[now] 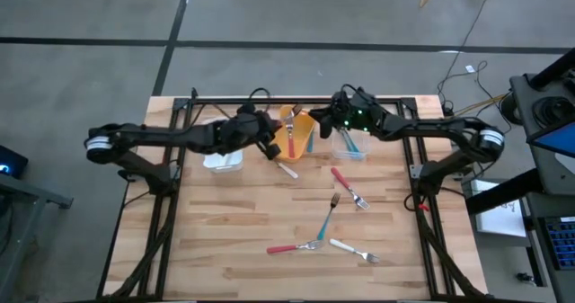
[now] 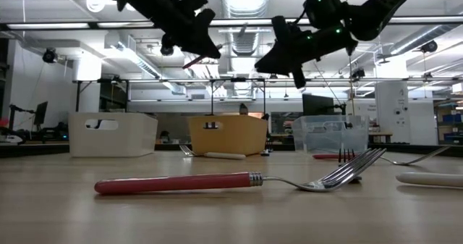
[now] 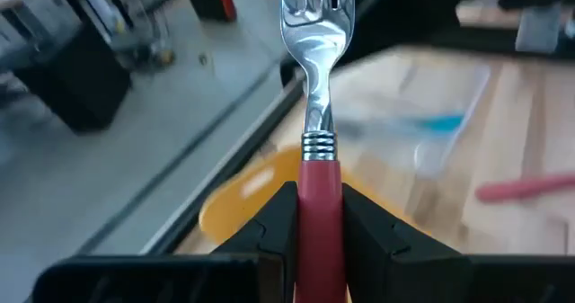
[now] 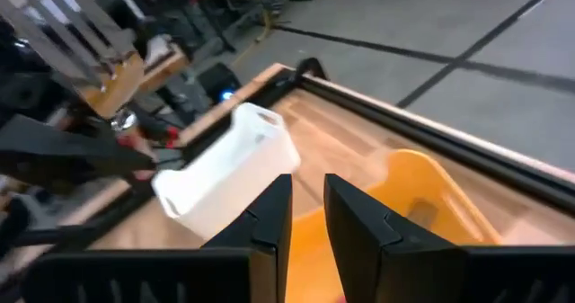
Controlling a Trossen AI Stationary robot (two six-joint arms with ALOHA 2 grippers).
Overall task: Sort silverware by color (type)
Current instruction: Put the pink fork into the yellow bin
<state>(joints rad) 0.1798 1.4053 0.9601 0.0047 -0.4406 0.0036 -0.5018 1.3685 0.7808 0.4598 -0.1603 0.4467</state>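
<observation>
While the wooden table [image 1: 225, 240] keeps its whole near half bare apart from a few loose pieces, the far edge is crowded: three bins stand in a row just inside the black frame rail [image 1: 296, 100], a white bin [image 1: 223, 160] at the left, an orange bin [image 1: 295, 134] in the middle and a clear bin [image 1: 351, 145] at the right. At the left, the left gripper [image 3: 319, 215] hangs above the gap between the white and orange bins, its fingers clamped on the handle of a red-handled fork [image 3: 319, 132] whose tines point away from the wrist, with the orange bin below it. Just in front of the orange bin lies a white-handled utensil [image 1: 287, 169]. Further right, the right gripper [image 4: 307, 215] hovers between the orange and clear bins; its fingers stand close together with a narrow slit between them and nothing seen in it. Teal handles [image 1: 354, 144] show inside the clear bin. On the open boards toward the near edge lie a pink-handled fork [image 1: 349, 188], a teal-handled fork [image 1: 328, 218], another red-handled fork [image 1: 294, 247] and a white-handled fork [image 1: 354, 250], all well clear of the table's side edges. No writing can be read anywhere.
</observation>
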